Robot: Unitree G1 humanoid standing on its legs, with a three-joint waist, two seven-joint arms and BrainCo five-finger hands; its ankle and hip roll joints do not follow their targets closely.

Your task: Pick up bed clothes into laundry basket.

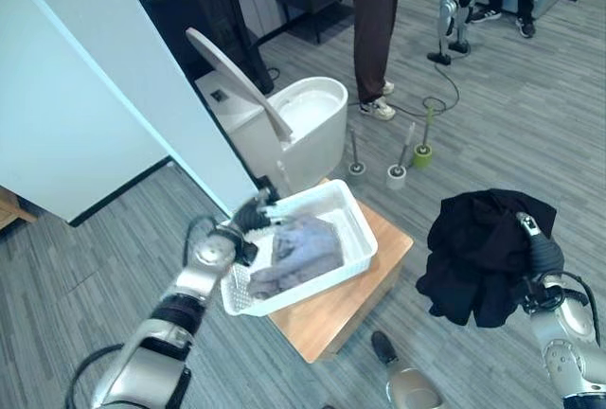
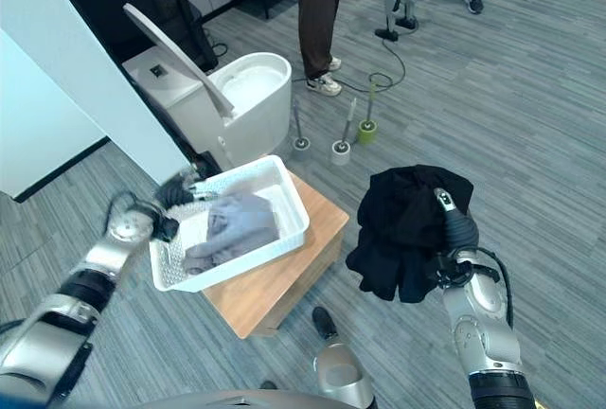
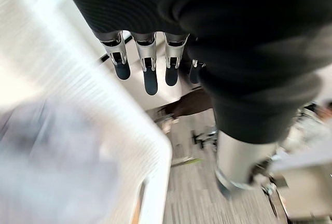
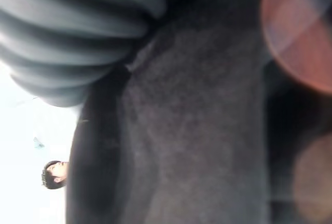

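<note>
The white laundry basket [image 1: 358, 224] sits on a low wooden surface [image 1: 355, 291] and holds a grey garment [image 1: 301, 250]; the left hand [image 1: 254, 217] is at the basket's near-left rim, its fingers [image 3: 149, 76] straight and released above the white wall; the right hand [image 2: 458, 229] is raised well apart to the right, carrying a bundle of black clothes [image 2: 405, 229] draped over it; its fingers clasp the cloth; a white toilet [image 1: 284, 125] stands behind the basket.
</note>
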